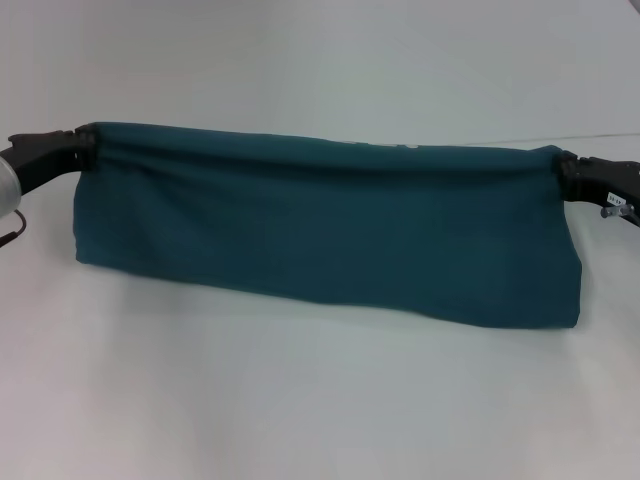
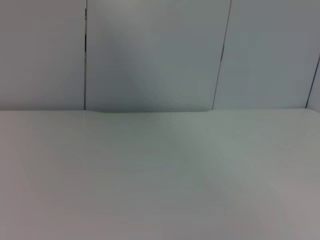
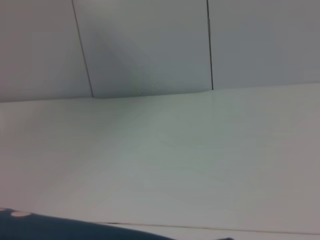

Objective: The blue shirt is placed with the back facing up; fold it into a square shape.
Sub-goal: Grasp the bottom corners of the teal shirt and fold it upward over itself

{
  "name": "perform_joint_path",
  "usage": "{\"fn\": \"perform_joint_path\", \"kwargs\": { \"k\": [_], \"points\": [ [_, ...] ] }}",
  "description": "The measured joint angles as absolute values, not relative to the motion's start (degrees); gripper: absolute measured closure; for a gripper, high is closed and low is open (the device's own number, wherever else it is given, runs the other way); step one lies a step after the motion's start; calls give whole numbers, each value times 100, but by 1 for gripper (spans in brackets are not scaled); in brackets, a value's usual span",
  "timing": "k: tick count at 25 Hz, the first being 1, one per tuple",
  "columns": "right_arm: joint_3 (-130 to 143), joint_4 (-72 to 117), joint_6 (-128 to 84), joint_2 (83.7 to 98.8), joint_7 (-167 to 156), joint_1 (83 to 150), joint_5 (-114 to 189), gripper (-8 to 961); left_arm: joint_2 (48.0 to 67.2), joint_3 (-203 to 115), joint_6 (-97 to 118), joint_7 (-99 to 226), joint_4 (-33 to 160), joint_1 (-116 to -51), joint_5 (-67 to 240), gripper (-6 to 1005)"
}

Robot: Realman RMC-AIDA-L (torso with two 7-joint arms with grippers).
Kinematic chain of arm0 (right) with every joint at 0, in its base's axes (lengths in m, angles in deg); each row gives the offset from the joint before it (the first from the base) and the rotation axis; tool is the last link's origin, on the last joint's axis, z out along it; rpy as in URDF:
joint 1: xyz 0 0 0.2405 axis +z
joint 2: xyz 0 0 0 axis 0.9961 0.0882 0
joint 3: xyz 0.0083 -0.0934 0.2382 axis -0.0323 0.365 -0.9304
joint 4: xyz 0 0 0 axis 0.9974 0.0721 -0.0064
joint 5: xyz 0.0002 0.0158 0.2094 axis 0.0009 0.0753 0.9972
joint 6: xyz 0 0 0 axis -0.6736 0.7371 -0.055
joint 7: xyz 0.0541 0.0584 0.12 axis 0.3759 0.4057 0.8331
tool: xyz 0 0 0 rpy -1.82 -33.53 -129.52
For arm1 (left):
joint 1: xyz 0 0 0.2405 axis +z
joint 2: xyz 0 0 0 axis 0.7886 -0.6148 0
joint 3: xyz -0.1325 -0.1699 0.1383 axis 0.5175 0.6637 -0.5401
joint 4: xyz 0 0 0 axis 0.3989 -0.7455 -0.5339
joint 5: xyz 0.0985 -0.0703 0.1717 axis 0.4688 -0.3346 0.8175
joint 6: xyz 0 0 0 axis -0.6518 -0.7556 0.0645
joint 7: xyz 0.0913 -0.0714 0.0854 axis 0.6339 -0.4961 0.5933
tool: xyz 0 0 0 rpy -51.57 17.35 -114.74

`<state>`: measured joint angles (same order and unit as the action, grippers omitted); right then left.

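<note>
The blue shirt hangs as a long dark teal band across the middle of the head view, held up by its top edge at both ends. Its lower part rests on the white table. My left gripper is shut on the shirt's top left corner. My right gripper is shut on the top right corner. A dark strip of the shirt shows along one edge of the right wrist view. The left wrist view shows only the table and the wall.
The white table runs back to a pale panelled wall with dark vertical seams. The wall also shows in the right wrist view. A faint line crosses the table at the far right.
</note>
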<state>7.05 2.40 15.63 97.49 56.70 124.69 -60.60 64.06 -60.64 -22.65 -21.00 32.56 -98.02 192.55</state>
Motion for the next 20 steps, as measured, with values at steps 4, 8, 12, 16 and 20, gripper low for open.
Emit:
{"fn": "perform_joint_path", "kwargs": {
  "k": [4, 8, 12, 16, 20],
  "points": [
    [709, 248, 1579, 9755, 5669, 12461, -6058, 936, 6429, -6064, -2282, -2099, 3251, -9842, 19242, 969],
    [707, 250, 1563, 9774, 5646, 12454, -5973, 935, 6442, -6065, -2272, -2054, 3256, -9888, 19163, 969],
    [709, 254, 1547, 9780, 5592, 12445, -5836, 934, 6444, -6119, -2248, -2022, 3259, -9924, 18999, 968],
    [709, 253, 1523, 9782, 5566, 12482, -5824, 934, 6437, -6193, -2195, -2011, 3260, -9927, 18856, 968],
    [709, 253, 1510, 9784, 5540, 12534, -5823, 935, 6431, -6197, -2150, -1993, 3268, -9927, 18812, 967]
  ]
}}
